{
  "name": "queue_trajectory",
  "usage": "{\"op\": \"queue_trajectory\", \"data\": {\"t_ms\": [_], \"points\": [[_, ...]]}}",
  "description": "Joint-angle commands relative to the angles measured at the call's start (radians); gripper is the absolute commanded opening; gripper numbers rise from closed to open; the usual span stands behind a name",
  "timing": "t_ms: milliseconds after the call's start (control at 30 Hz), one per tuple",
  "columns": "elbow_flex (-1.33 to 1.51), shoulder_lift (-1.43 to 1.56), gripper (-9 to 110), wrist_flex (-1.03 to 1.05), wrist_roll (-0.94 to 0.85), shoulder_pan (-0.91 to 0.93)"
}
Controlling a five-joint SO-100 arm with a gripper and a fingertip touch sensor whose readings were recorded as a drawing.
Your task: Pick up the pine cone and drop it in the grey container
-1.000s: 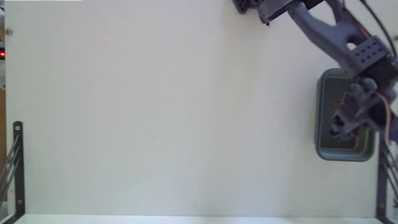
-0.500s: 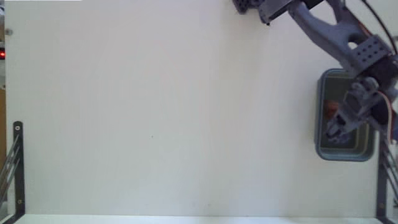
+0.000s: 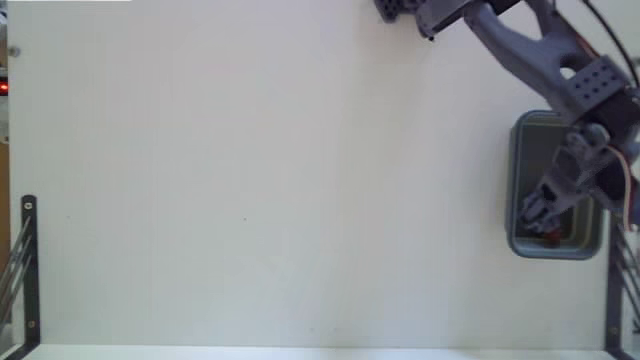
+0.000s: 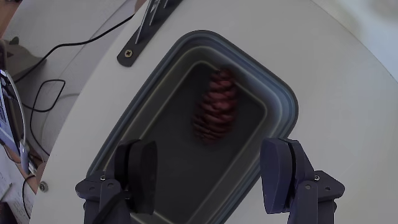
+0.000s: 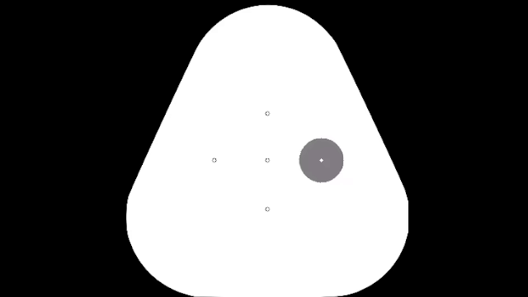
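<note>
Wrist view: the gripper (image 4: 211, 171) hangs over the grey container (image 4: 283, 102), jaws spread wide with nothing between them. The pine cone (image 4: 216, 109) lies loose on the tub's dark floor, toward twelve o'clock from the fingertips. In the fixed view the gripper (image 3: 537, 212) sits above the container (image 3: 520, 180) at the white table's (image 3: 250, 180) three o'clock edge.

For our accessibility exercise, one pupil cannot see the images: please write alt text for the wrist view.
A reddish-brown pine cone lies on the dark floor of a blue-grey container, seen from above at an angle. The open gripper hangs over it, empty, its two dark fingers spread apart at the bottom of the picture. The container sits on a white table, with cables beyond the table's edge at left.
</note>
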Motion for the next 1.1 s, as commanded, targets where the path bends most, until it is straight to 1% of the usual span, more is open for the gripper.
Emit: {"op": "queue_trajectory", "data": {"t_ms": [0, 667, 1067], "points": [[-0.039, 0.022, 110, 0.015, 0.005, -0.018], [-0.036, 0.025, 110, 0.015, 0.005, -0.016], [0.026, 0.087, 110, 0.015, 0.005, 0.032]]}}
